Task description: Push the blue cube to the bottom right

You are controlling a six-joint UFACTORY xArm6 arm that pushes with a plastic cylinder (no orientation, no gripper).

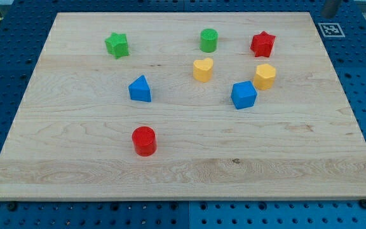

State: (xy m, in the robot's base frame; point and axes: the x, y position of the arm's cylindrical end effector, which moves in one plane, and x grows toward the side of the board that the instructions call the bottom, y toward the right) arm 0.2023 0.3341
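The blue cube (243,95) sits on the wooden board (189,178), right of centre. A yellow hexagonal block (264,76) stands close to the cube's upper right, nearly touching it. My tip just shows in this view. It is the grey part (330,7) at the view's top right edge, above the board.
A blue triangular block (140,89) lies left of centre, a red cylinder (144,140) below it. A green star (116,45), a green cylinder (208,40) and a red star (262,44) line the top. A yellow heart (203,69) sits mid-board. A marker tag (330,29) lies off the board's top right.
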